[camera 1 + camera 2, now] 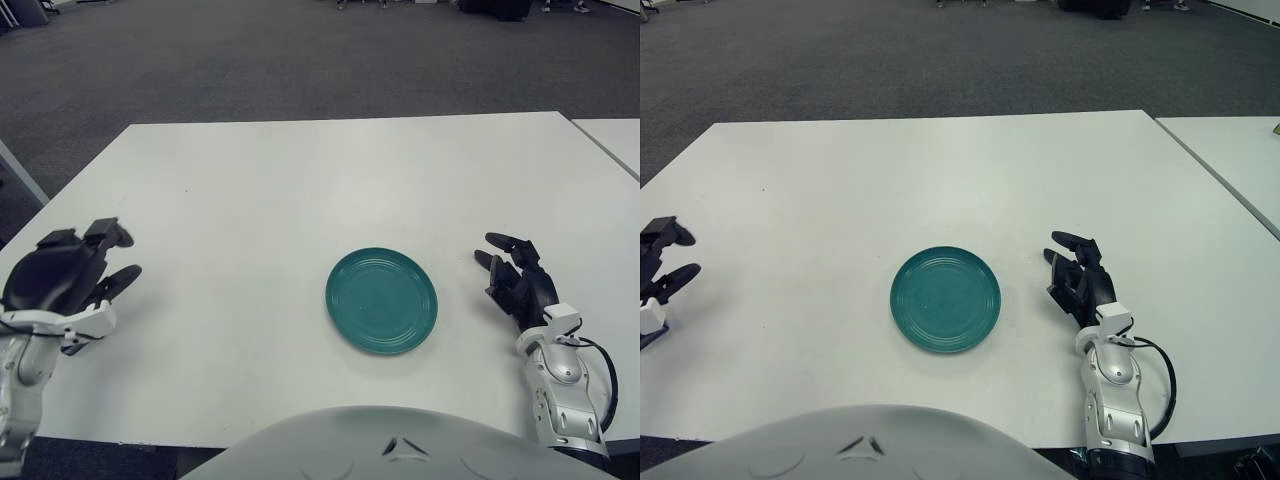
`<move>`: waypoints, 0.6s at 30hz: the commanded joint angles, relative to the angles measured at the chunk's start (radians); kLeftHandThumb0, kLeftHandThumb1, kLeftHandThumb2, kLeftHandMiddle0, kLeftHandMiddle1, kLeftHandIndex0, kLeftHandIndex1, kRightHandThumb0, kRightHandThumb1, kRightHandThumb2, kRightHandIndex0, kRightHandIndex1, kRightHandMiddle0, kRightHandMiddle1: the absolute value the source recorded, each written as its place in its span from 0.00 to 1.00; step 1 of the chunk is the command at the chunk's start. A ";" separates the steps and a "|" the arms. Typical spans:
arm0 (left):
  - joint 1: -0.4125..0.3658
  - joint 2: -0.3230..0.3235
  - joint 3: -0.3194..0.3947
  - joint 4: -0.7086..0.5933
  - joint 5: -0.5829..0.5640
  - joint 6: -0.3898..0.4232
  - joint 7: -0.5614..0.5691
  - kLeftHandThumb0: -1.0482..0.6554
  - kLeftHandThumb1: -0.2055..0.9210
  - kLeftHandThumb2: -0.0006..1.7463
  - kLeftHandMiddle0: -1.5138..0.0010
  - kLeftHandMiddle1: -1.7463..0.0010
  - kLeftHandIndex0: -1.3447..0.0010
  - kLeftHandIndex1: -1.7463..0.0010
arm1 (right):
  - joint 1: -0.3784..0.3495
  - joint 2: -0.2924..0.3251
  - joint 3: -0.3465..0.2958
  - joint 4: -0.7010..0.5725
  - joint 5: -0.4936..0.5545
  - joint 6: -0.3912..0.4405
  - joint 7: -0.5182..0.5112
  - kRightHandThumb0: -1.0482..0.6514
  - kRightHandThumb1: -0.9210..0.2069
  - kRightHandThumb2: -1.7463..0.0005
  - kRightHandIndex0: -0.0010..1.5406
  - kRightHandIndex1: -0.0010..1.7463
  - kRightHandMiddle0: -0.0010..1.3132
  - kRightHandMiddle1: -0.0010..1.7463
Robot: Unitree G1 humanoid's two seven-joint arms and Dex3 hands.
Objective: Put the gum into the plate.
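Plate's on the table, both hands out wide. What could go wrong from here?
1. No gum shows in either view, on the white table or in the round teal plate, which holds nothing, so there may be no target to grasp.
2. The right hand sits just right of the plate; an inward sweep might nudge it.
3. The left hand shows near the table's left edge, farther from the plate.

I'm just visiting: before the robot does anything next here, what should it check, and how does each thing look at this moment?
1. Plate present on the table, empty and upright: ok.
2. Gum in sight: not ok; none shows on the table in either view.
3. Left hand free, left of the plate, fingers relaxed, holding nothing: ok.
4. Right hand free, right of the plate, fingers spread: ok.
5. Gum hidden inside a hand: cannot tell, but none shows.
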 commanded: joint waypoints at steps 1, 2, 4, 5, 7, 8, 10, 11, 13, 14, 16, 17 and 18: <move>-0.027 -0.045 -0.014 -0.009 0.011 0.029 0.032 0.18 1.00 0.39 0.72 0.46 0.88 0.28 | 0.012 0.002 0.002 0.027 0.002 0.034 0.007 0.13 0.00 0.52 0.21 0.27 0.01 0.63; -0.035 -0.060 -0.021 -0.007 0.011 0.034 0.040 0.18 1.00 0.39 0.72 0.46 0.89 0.29 | 0.008 0.003 0.002 0.033 0.002 0.032 0.006 0.13 0.00 0.52 0.21 0.27 0.01 0.63; -0.046 -0.082 -0.032 -0.007 0.010 0.039 0.052 0.18 1.00 0.39 0.72 0.48 0.90 0.29 | 0.002 0.002 0.002 0.041 0.003 0.030 0.007 0.13 0.00 0.52 0.21 0.27 0.01 0.63; -0.050 -0.091 -0.035 -0.008 0.010 0.041 0.056 0.19 1.00 0.38 0.72 0.48 0.90 0.30 | 0.000 0.001 0.002 0.043 0.004 0.030 0.008 0.13 0.00 0.52 0.21 0.28 0.01 0.63; -0.055 -0.106 -0.040 -0.011 0.007 0.039 0.066 0.19 1.00 0.38 0.73 0.49 0.91 0.31 | -0.005 -0.001 0.002 0.047 0.006 0.028 0.011 0.13 0.00 0.52 0.21 0.28 0.01 0.64; -0.056 -0.109 -0.040 -0.011 0.007 0.038 0.068 0.19 1.00 0.38 0.73 0.50 0.92 0.31 | -0.006 -0.001 0.002 0.049 0.007 0.027 0.012 0.13 0.00 0.52 0.21 0.28 0.01 0.64; -0.059 -0.119 -0.042 -0.011 0.009 0.037 0.078 0.19 1.00 0.37 0.74 0.50 0.92 0.31 | -0.009 -0.002 0.001 0.054 0.007 0.025 0.015 0.13 0.00 0.52 0.21 0.28 0.01 0.64; -0.061 -0.124 -0.043 -0.011 0.010 0.036 0.084 0.19 1.00 0.37 0.74 0.51 0.92 0.32 | -0.011 -0.003 0.000 0.058 0.007 0.024 0.017 0.13 0.00 0.52 0.21 0.28 0.01 0.64; -0.064 -0.136 -0.044 -0.010 0.014 0.039 0.098 0.18 1.00 0.38 0.75 0.52 0.93 0.32 | -0.013 -0.004 -0.001 0.062 0.007 0.021 0.020 0.13 0.00 0.52 0.21 0.28 0.01 0.64; -0.064 -0.144 -0.042 -0.012 0.020 0.049 0.104 0.18 1.00 0.38 0.76 0.52 0.93 0.32 | -0.013 -0.006 -0.001 0.063 0.008 0.020 0.022 0.12 0.00 0.52 0.21 0.29 0.01 0.64; -0.062 -0.155 -0.035 -0.013 0.029 0.071 0.112 0.17 1.00 0.39 0.77 0.53 0.94 0.33 | -0.015 -0.007 -0.002 0.067 0.010 0.019 0.026 0.12 0.00 0.52 0.20 0.28 0.00 0.63; -0.060 -0.157 -0.031 -0.011 0.034 0.081 0.114 0.16 1.00 0.40 0.77 0.54 0.94 0.33 | -0.016 -0.008 -0.003 0.068 0.011 0.019 0.027 0.12 0.00 0.52 0.20 0.28 0.00 0.63; -0.062 -0.163 -0.032 -0.016 0.051 0.106 0.112 0.16 1.00 0.40 0.77 0.54 0.94 0.33 | -0.018 -0.009 -0.005 0.073 0.013 0.018 0.029 0.12 0.00 0.52 0.20 0.28 0.00 0.63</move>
